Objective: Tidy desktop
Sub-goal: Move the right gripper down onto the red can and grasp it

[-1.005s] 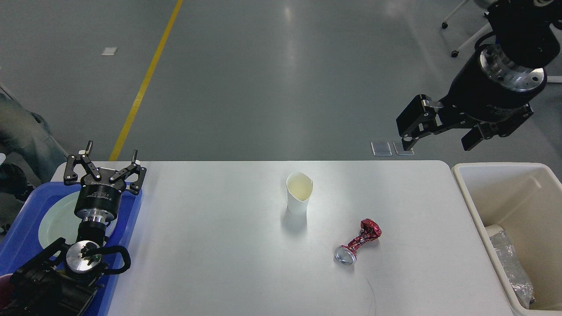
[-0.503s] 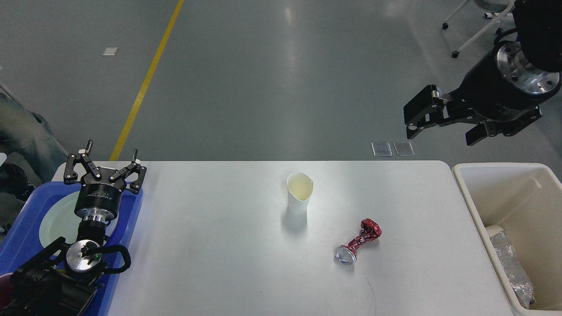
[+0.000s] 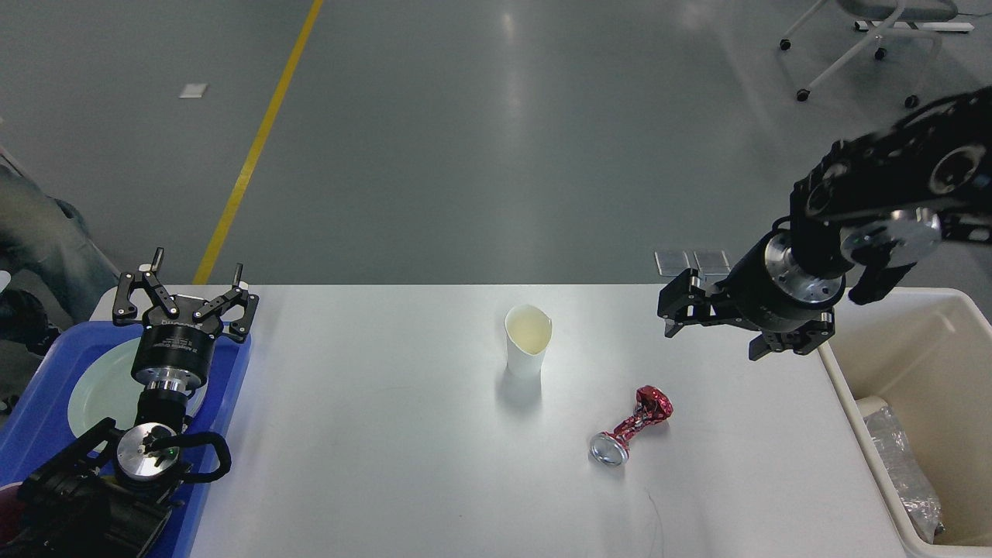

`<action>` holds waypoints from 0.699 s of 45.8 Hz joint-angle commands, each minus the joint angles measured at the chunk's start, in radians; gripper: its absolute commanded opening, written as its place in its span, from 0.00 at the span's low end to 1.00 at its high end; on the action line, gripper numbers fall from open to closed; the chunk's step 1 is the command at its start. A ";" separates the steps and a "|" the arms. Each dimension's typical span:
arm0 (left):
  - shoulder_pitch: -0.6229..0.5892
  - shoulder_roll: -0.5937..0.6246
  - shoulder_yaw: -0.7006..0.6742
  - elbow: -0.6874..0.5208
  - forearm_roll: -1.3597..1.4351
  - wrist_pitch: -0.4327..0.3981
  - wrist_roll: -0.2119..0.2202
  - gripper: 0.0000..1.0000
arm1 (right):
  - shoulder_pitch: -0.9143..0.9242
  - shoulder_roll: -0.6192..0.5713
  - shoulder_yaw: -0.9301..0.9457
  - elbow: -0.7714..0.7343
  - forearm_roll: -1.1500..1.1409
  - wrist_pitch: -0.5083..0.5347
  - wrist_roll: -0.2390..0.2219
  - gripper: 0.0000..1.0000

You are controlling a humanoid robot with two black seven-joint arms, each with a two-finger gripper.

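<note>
The white table (image 3: 387, 434) fills the lower frame, still carrying a paper cup (image 3: 528, 341) at centre and a crushed red can (image 3: 632, 430) lower right of it. The right hand (image 3: 673, 310), empty, fingers apparently parted, has swung down from the upper right to hover over the table's right edge beside the cream bin (image 3: 914, 341), likely approaching the can. The left hand (image 3: 186, 291) stays spread and empty above the blue tray (image 3: 39, 403).

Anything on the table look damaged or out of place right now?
Yes. A crushed red can lies on its side on the desktop, twisted thin at the middle, right of centre. The white paper cup behind it stands upright, but its rim is pinched out of round. No spill shows.
</note>
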 commanded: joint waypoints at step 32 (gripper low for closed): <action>0.000 0.000 0.000 0.000 -0.001 0.000 0.000 0.96 | -0.731 0.243 0.158 -0.580 0.121 -0.257 -0.002 0.90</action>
